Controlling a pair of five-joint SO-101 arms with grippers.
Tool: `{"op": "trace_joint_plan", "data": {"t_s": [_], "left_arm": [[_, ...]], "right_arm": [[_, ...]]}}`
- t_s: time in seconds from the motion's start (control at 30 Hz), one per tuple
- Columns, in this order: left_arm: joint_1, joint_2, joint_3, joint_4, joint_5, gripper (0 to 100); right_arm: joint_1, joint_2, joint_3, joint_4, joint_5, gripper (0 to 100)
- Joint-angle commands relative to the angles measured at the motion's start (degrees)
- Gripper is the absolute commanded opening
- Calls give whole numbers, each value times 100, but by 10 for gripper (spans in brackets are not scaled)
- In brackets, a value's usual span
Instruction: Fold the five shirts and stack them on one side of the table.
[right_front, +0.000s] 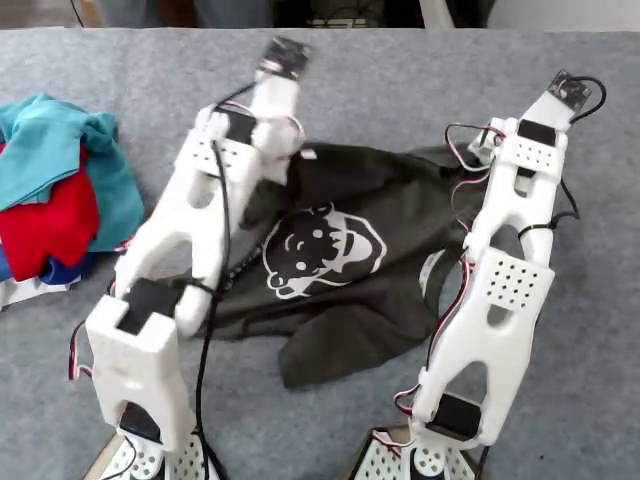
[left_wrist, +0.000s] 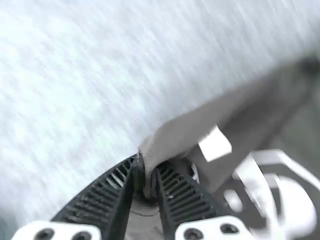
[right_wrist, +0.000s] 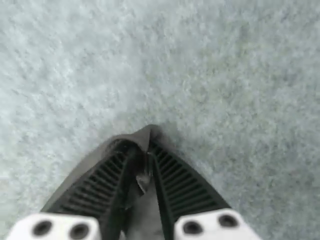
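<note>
**A:** Closest to its lens, the right gripper (right_wrist: 146, 150) is pinching a dark corner of cloth, with its jaws pressed together on it. Why grab there?

**B:** Let me go from the biggest thing down. The table (right_front: 400, 80) is giving them a flat grey surface to fold on. The black shirt (right_front: 330, 250) is lying across the middle of it, print up, between the two arms. Its hem is on the left arm's side. I'd judge it is being pulled flat ahead of a first fold.

**A:** And the pile (right_front: 55, 190)?

**B:** That is the other shirts: teal and red on top, with bits of blue and white showing underneath. They are sitting in a heap at the table's edge on the left arm's side, well apart from the black one. They are unfolded and seem to be waiting their turn, and nothing is stacked yet.

**A:** So both arms are working on the one shirt.

**B:** Yes. The left arm (right_front: 190, 220) is standing over the shirt's far edge, around a corner of the hem. The right arm (right_front: 510, 270) is standing over the far corner on its own side. Gripping two far points is probably letting them hold the cloth taut.

**A:** What is the left gripper (left_wrist: 145, 172) doing?

**B:** It is also clamping on the shirt, with a folded edge caught between its jaws. The white label (left_wrist: 215, 144) just beside the grip is suggesting that this is a side seam near the hem.
</note>
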Motion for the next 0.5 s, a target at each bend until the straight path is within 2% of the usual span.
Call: {"op": "trace_joint_plan", "data": {"t_s": [0.0,0.27,0.4,0.47], "left_arm": [[-347,255,-541,-888,-79,30],[-927,2330,-2703,-1380,-53,34],[-1015,3464,-4409,-563,88,130],[-1051,3877,-5270,18,396,161]], "right_arm": [[-220,-321,-927,396,-70,14],[-791,-57,-2273,237,-70,14],[-941,295,-2484,88,-26,37],[-923,435,-2668,97,-62,128]]}}
